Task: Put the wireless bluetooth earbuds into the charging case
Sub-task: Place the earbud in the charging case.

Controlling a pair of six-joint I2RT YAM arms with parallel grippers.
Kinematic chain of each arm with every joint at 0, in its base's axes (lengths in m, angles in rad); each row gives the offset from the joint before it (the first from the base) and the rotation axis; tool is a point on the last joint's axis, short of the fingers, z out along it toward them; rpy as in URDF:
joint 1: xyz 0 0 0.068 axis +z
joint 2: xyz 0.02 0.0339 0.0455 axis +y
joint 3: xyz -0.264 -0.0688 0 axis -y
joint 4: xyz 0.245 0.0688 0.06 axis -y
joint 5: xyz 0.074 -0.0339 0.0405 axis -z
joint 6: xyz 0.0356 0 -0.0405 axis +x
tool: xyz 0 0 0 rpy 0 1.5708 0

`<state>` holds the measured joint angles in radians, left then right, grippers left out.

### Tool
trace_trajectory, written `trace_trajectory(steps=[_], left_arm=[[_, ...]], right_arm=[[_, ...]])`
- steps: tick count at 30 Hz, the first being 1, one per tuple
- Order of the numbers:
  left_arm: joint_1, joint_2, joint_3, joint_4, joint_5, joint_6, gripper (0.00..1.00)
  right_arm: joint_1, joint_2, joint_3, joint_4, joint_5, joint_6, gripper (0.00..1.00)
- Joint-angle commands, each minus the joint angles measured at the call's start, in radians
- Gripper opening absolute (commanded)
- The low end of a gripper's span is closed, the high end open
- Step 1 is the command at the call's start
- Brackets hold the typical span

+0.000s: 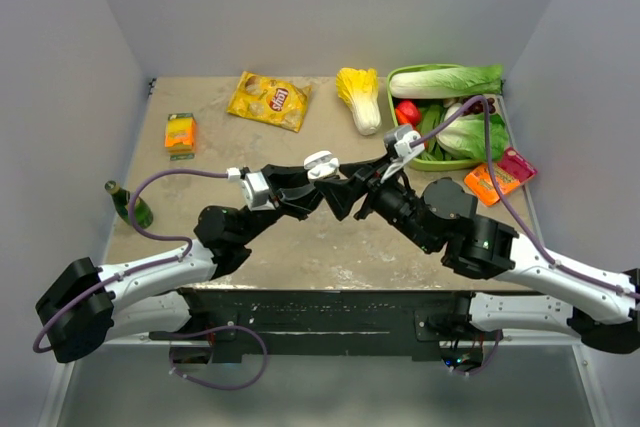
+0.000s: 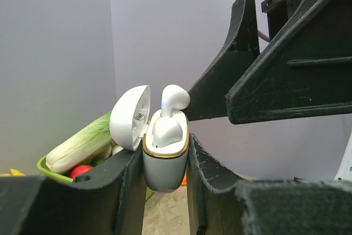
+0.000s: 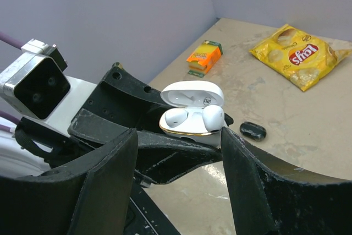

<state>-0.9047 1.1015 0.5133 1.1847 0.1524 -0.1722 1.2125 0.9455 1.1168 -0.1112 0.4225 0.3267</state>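
Jaws at left are clamping the open charging case, white earbuds inside, one seemingly proud; right jaws are gaping empty; black oval object is lying outside.

The yellow chip bag carries the red Lay's logo, which appears upside down in the right wrist view. A small round mark inside the lid of the charging case is too small to read. So is the print on the orange box.

The mottled beige tabletop is carrying a yellow crisp bag far back, a small orange carton and a green glass bottle left
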Motion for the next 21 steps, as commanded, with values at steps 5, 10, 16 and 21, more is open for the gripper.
trace_trajectory(steps=[5, 10, 16, 21], left_arm=[[-0.007, 0.012, 0.010, 0.052, -0.019, 0.005, 0.00], [-0.007, 0.020, 0.013, 0.055, -0.020, 0.002, 0.00], [-0.007, 0.032, 0.019, 0.052, -0.028, -0.006, 0.00], [-0.007, 0.041, 0.027, 0.047, -0.031, -0.012, 0.00]], right_arm=[[0.002, 0.021, 0.072, 0.061, -0.054, 0.041, 0.65], [0.002, 0.029, 0.078, 0.059, -0.079, 0.054, 0.65], [0.002, 0.033, 0.084, 0.061, -0.113, 0.074, 0.65], [0.002, 0.030, 0.086, 0.059, -0.134, 0.089, 0.65]])
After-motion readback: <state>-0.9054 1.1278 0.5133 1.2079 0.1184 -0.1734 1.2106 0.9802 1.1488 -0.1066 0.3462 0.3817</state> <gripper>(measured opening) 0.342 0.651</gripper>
